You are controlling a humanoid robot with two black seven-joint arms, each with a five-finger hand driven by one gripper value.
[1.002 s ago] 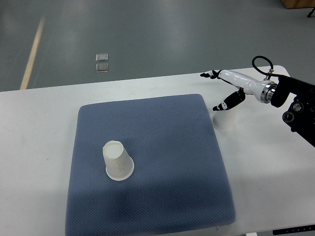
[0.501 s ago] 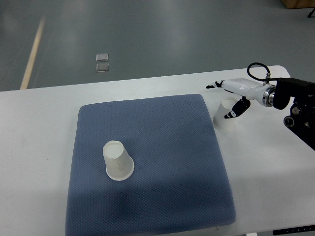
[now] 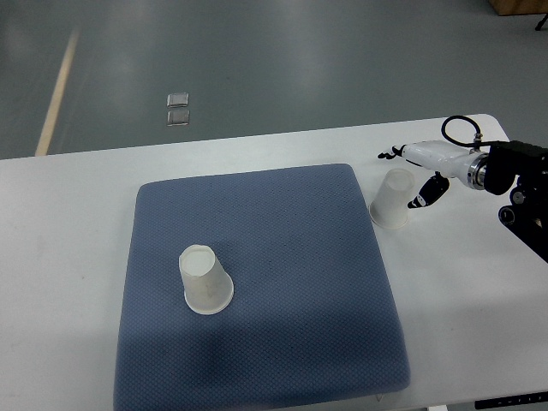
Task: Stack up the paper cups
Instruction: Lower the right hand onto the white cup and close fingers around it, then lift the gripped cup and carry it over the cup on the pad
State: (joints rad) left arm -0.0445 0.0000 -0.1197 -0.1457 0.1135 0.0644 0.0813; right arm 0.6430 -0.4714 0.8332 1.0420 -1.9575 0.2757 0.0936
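One white robot right hand sat at about two o'clock in the view, its dark-tipped fingers spread wide and holding nothing, just beside the upside-down white paper cup on the table. To grasp well, I judged the hand should straddle the cup's narrow top end, close thumb and fingers gently on opposite walls so the thin paper did not crumple, then lift straight up. That cup stood on the white tabletop just off the blue padded mat; a second upside-down white paper cup waited on the mat toward eight o'clock, well apart
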